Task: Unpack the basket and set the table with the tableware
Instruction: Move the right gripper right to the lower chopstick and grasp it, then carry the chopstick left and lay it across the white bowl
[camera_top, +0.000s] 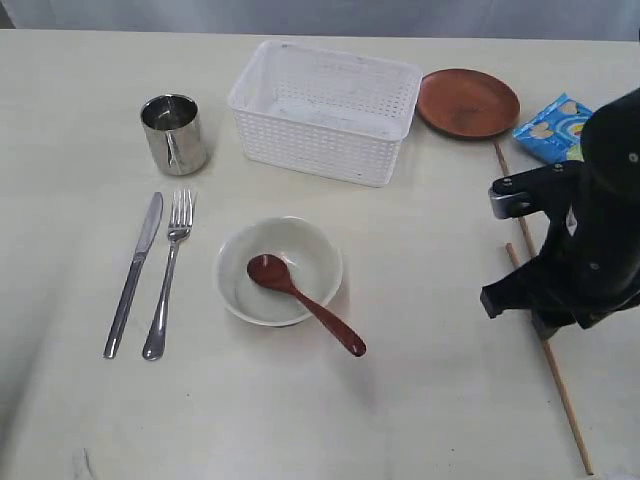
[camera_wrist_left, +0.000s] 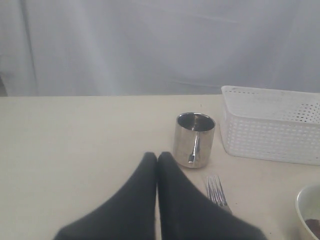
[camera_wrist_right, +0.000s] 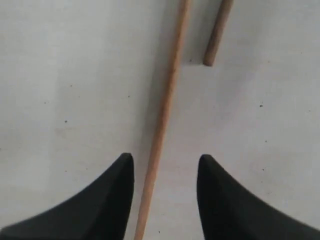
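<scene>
The right gripper (camera_wrist_right: 165, 159) is hanging low over the table (camera_top: 420, 400) on the right side. Its jaws are parted and straddling one wooden chopstick (camera_wrist_right: 167, 100) without touching it, so it is gripping nothing. The second chopstick (camera_wrist_right: 218, 30) is lying just beside the first, staggered lengthwise, with one end showing beyond the fingertips. The left gripper (camera_wrist_left: 157, 160) is sitting pinched shut and empty, well short of the steel cup (camera_wrist_left: 195, 139).

In my judgement, closing here risks catching only the one stick and splitting the pair. A thin round stick lying flat may also be rolling or squirting out as the pads meet. Coming down too low risks the tips scraping the tabletop. A long stick pinched at one spot may be swinging on the lift and knocking its partner askew.

- **Basket** (camera_top: 325, 110): one, far centre, showing nothing inside.
- **Chopsticks:** two.
- **Knife** (camera_top: 135, 275): one, at the left.
- **Fork** (camera_top: 170, 275): one, side by side with the knife.
- **Bowl** (camera_top: 240, 265): one, in the middle.
- **Wooden spoon** (camera_top: 305, 300): one, resting in the bowl.
- **Plate** (camera_top: 468, 102): one, far right.
- **Steel cup:** one, far left.
- **Chips bag** (camera_top: 550, 128): one, right of the plate.
</scene>
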